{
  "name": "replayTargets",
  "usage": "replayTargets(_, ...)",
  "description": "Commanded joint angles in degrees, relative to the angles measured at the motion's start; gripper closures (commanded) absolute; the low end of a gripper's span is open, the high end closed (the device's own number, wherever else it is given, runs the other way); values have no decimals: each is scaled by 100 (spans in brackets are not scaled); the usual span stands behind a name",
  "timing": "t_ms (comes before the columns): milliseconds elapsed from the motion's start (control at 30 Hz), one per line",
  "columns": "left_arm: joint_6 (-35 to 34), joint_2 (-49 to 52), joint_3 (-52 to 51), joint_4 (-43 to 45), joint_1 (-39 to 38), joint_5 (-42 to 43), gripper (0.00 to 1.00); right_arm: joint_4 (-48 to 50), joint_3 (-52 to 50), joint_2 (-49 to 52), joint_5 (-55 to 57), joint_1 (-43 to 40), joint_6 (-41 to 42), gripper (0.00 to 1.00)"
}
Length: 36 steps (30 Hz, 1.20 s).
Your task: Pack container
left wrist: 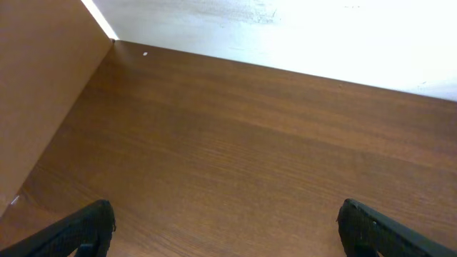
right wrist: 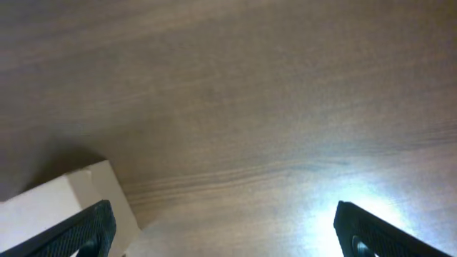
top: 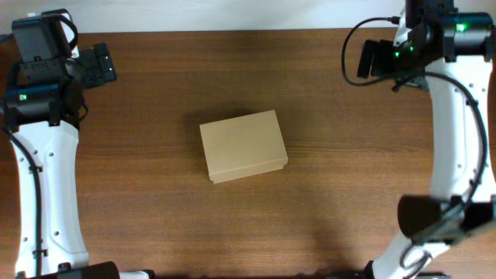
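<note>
The container (top: 242,145) is a plain tan cardboard box with its lid shut, lying at the middle of the table. My left gripper (top: 101,66) hovers at the far left corner, well away from the box, and its fingers (left wrist: 225,218) are spread wide over bare wood with nothing between them. My right gripper (top: 372,58) hovers at the far right, also apart from the box, with its fingers (right wrist: 223,218) wide open and empty. A pale box corner (right wrist: 64,203) shows at the lower left of the right wrist view.
The wooden table (top: 349,194) ends at a white wall along the far side (top: 232,14). The white arm links run down the left (top: 46,194) and right (top: 457,155) sides. A flat brown surface (left wrist: 36,86) fills the left edge of the left wrist view.
</note>
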Motion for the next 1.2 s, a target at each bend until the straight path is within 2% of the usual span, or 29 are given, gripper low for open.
replayTargets(0, 2, 35, 2, -7, 9, 22, 1, 516, -949, -1202, 105, 138, 33, 1)
replayTargets(267, 2, 35, 2, -7, 9, 22, 0, 3676, -5333, -4076, -42, 197, 33, 1)
replayTargets(333, 2, 35, 2, -7, 9, 22, 1, 4618, -6918, -5243, -42, 197, 31, 1)
replayTargets(433, 2, 35, 2, -4, 9, 22, 1, 5458, -8489, -6478, -39, 197, 31, 1)
replayTargets(633, 2, 35, 2, -7, 9, 22, 1, 6516, -10695, -8489, -37, 197, 31, 1)
replayTargets(833, 2, 35, 2, -4, 9, 22, 0, 6817, -11857, -9890, -39, 197, 31, 1)
replayTargets(1167, 2, 35, 2, -4, 9, 22, 0, 7010, -12380, -10697, 142, 192, 26, 1)
